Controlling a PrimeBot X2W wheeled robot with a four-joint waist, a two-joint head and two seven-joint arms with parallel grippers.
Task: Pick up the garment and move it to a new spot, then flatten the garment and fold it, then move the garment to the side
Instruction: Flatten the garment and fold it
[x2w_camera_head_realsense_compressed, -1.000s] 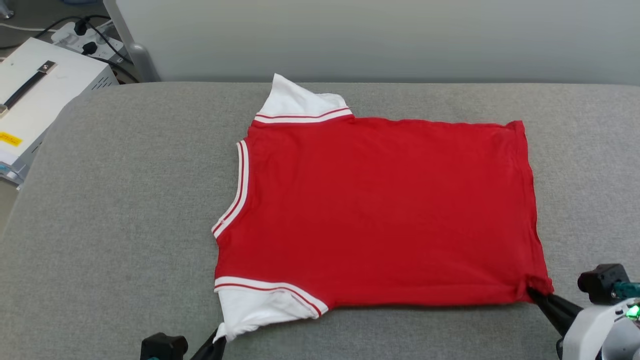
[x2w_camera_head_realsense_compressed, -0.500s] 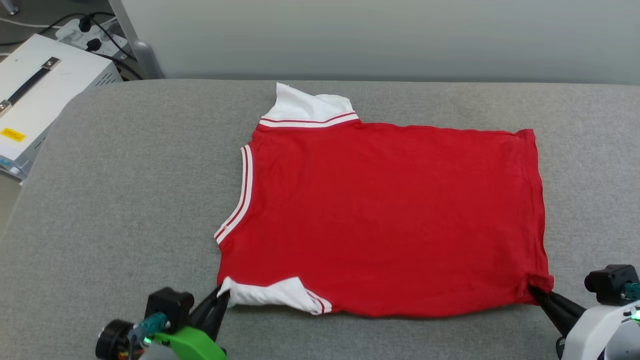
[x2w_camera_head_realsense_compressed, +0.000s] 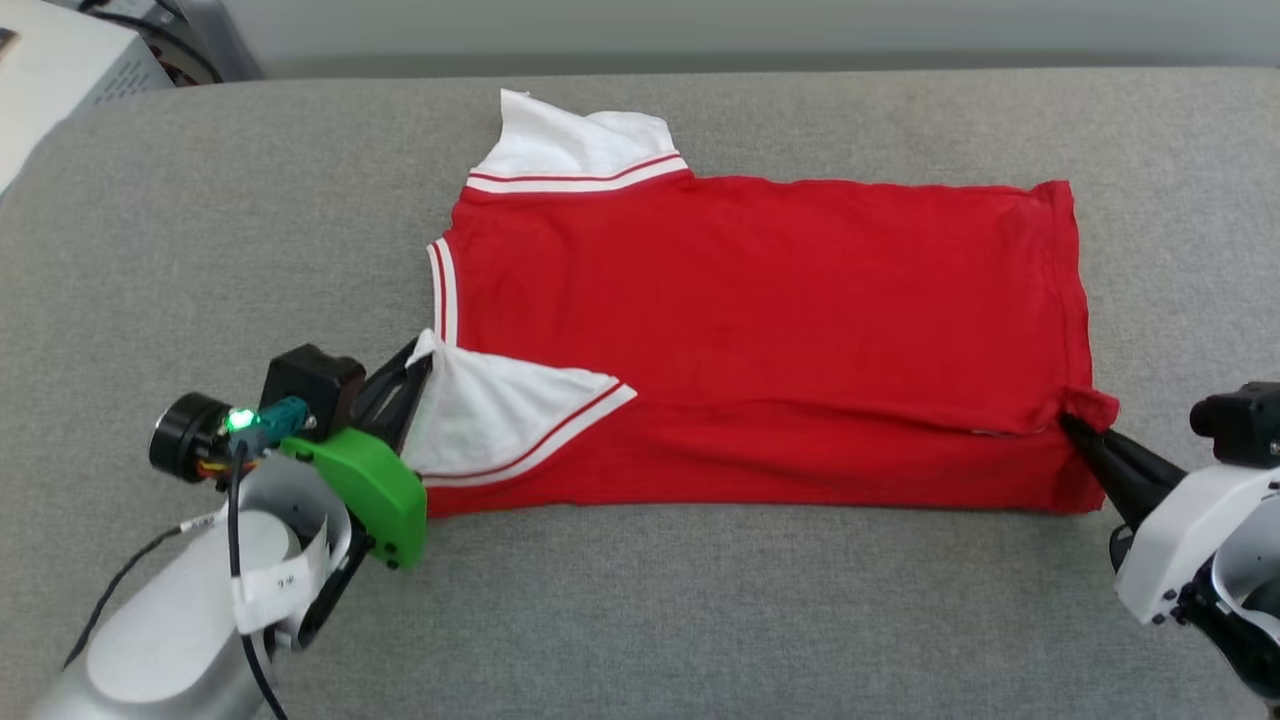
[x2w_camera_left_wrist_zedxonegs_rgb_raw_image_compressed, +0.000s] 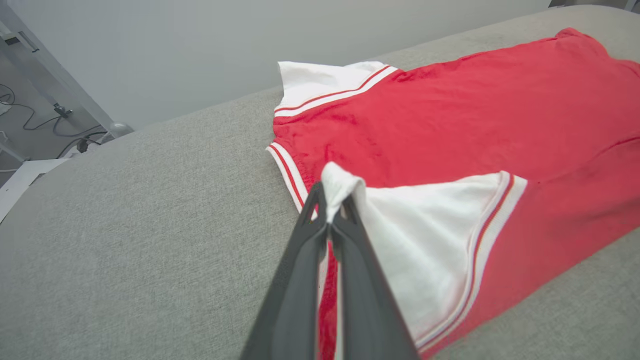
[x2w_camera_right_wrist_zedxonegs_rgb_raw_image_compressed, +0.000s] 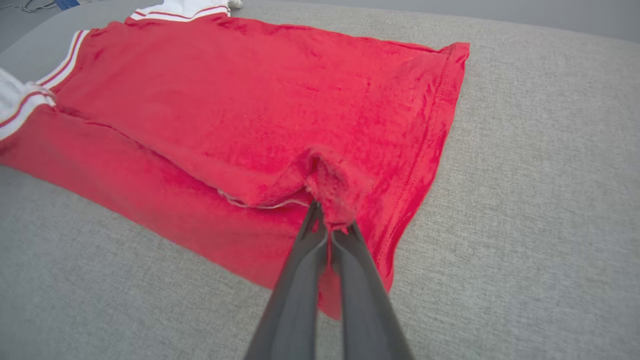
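The garment (x2w_camera_head_realsense_compressed: 760, 300) is a red T-shirt with white, striped-trim sleeves, lying plain side up across the grey cushion. My left gripper (x2w_camera_head_realsense_compressed: 418, 352) is shut on the tip of the near white sleeve (x2w_camera_head_realsense_compressed: 490, 415), lifted and carried over the red body; the left wrist view shows the garment (x2w_camera_left_wrist_zedxonegs_rgb_raw_image_compressed: 450, 125) with my left gripper (x2w_camera_left_wrist_zedxonegs_rgb_raw_image_compressed: 331, 200) pinching that sleeve tip. My right gripper (x2w_camera_head_realsense_compressed: 1070, 422) is shut on the near hem corner, raised so the near edge folds over. In the right wrist view, my right gripper (x2w_camera_right_wrist_zedxonegs_rgb_raw_image_compressed: 327, 212) clamps bunched red cloth of the garment (x2w_camera_right_wrist_zedxonegs_rgb_raw_image_compressed: 250, 100).
The grey padded surface (x2w_camera_head_realsense_compressed: 200, 220) stretches well beyond the shirt on all sides but the far one. A white box (x2w_camera_head_realsense_compressed: 60, 70) sits off its far left corner, with cables nearby. A pale wall (x2w_camera_left_wrist_zedxonegs_rgb_raw_image_compressed: 175, 50) runs behind the cushion's far edge.
Both grippers have lifted and carried the near edge away from me, folding the near sleeve and a strip of the body over the shirt. The head camera has tilted downward.
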